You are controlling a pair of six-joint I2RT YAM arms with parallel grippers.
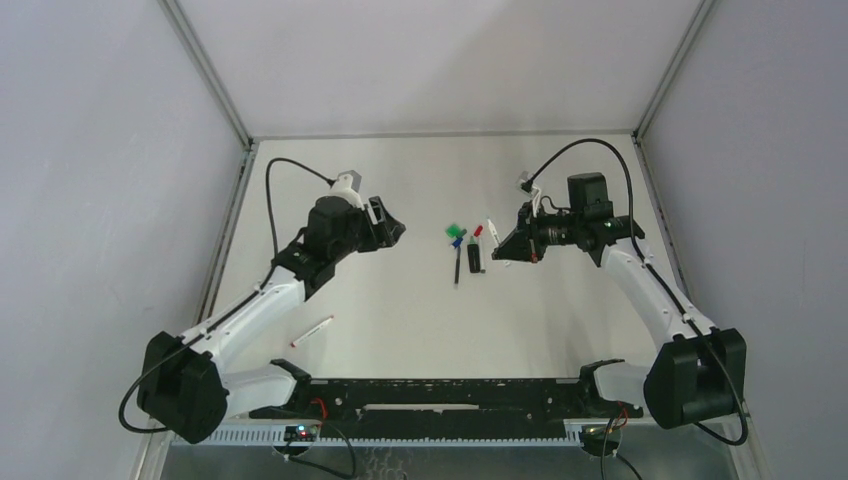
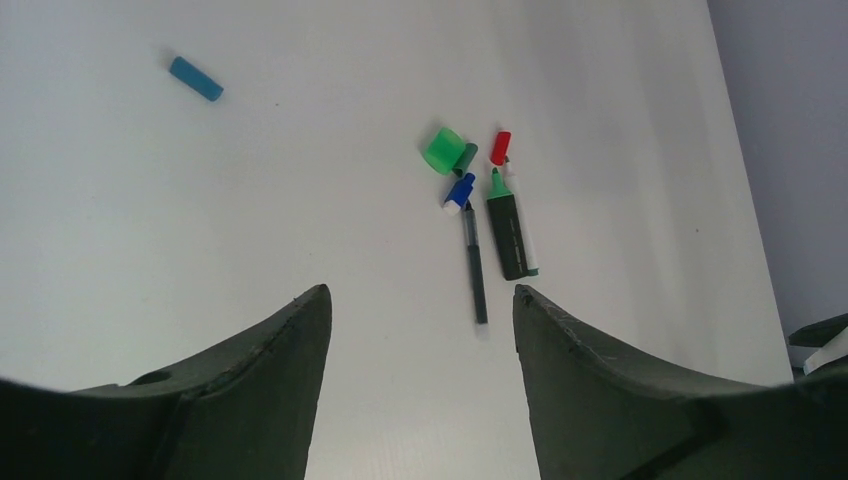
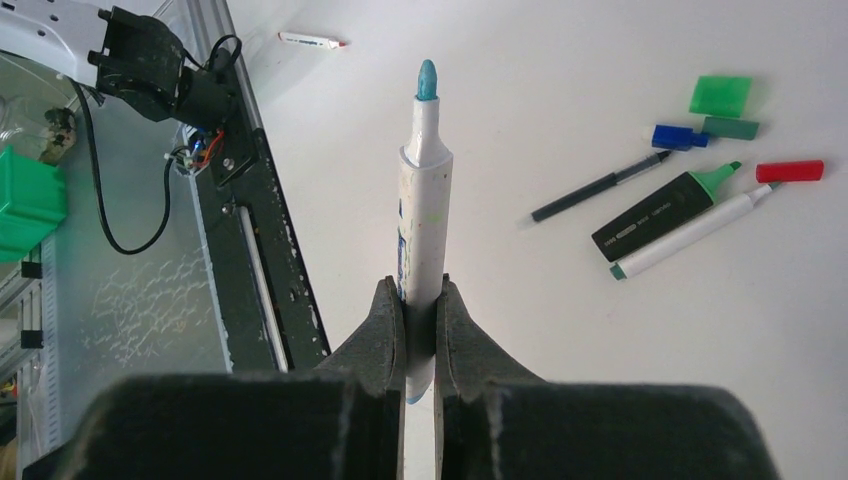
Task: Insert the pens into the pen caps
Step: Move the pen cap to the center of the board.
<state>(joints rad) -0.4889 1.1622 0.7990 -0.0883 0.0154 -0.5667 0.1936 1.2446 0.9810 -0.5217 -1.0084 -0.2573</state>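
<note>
Right gripper (image 3: 420, 300): your jaws are clamped on the white marker (image 3: 425, 190), low on its barrel, and you hold it clear of the table (image 3: 560, 330).
White marker: it runs straight out from your right fingers, with its bare teal tip at the far end.
Left gripper (image 2: 420, 295): your fingers (image 2: 300, 330) stand apart with nothing between them.
Slim dark pen (image 2: 477, 270): it lies just ahead of your left gripper's gap and runs lengthwise away from it.
Dark blue cap (image 2: 460, 188): it sits at that pen's far end; you cannot tell whether it is pushed on.
Black highlighter (image 2: 507, 235): it lies just right of the slim dark pen, its uncapped green tip pointing away from your left gripper.
White pen (image 2: 531, 255): it lies along the highlighter's right side, close against it.
Red cap (image 2: 501, 147): it sits just beyond the highlighter's tip.
Green cap (image 2: 443, 150): it lies beyond the dark blue cap, with a dark green cap (image 2: 468, 155) touching its right side.
Light blue cap (image 2: 195, 78): it lies alone, far ahead and to the left of your left gripper, well apart from the cluster.
Red-tipped pen (image 1: 312, 331): it lies behind your left gripper, beside that arm's forearm.
</note>
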